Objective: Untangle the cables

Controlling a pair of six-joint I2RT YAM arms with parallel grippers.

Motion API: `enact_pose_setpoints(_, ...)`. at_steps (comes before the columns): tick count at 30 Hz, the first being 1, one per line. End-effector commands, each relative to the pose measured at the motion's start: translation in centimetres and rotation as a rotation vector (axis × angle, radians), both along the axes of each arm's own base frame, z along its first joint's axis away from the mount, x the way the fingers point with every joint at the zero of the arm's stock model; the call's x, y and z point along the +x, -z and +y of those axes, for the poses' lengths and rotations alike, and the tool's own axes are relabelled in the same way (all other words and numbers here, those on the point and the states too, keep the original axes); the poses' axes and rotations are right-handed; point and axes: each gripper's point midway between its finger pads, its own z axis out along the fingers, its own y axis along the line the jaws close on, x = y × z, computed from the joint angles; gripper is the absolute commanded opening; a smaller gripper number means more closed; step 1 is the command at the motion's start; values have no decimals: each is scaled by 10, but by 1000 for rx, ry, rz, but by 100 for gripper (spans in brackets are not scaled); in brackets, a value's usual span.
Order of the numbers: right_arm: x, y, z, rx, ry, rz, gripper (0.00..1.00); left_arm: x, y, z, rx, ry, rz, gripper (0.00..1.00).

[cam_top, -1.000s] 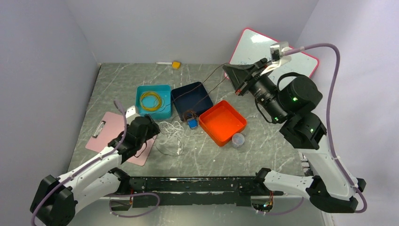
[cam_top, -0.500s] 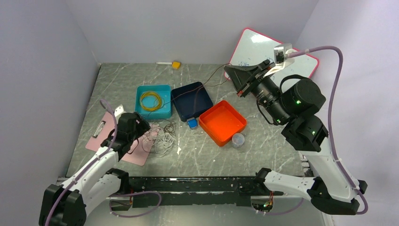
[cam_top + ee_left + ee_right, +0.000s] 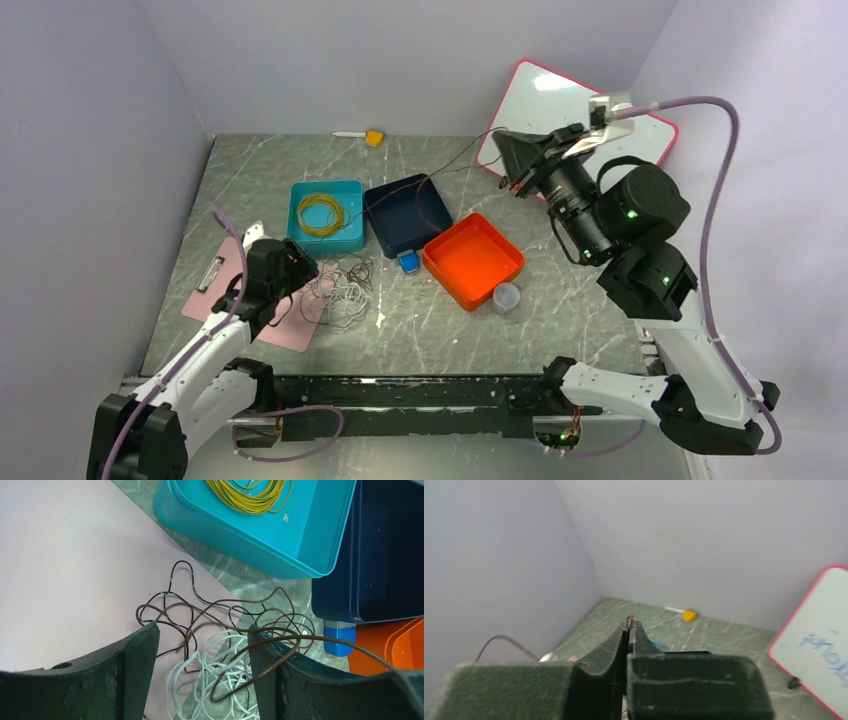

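Right claw [image 3: 630, 625] retreats, pinching the brown cable [image 3: 272, 638] taut to free it.
Left claw [image 3: 202, 635] gapes empty astride the tangle [image 3: 215, 666].

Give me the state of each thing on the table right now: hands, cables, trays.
left hand: open, holding nothing.
right hand: shut on the brown cable, raised.
brown cable: one end lifted, rest tangled with the white cable.
white cable: loose heap, tangled.
yellow cable: coiled in the teal tray.
orange tray: empty.
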Motion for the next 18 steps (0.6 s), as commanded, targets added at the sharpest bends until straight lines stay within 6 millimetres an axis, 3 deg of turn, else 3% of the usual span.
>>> enact_pose_setpoints(1,2,-33,-76,37,310,-59,0,0,6,-2,-12,18,1,70)
enact_pose_setpoints(4,-3,-41,-122,66,496,-67,0,0,9,-1,-7,11,11,70)
enact_pose_setpoints(9,-30,-56,-186,167,683,-111,0,1,11,0,-1,9,20,69)
enact_pose_setpoints(15,-46,-63,-212,179,741,-129,0,3,15,0,3,4,42,67)
enact_pose_setpoints(18,-45,-62,-207,163,711,-130,0,4,17,0,3,0,52,65)
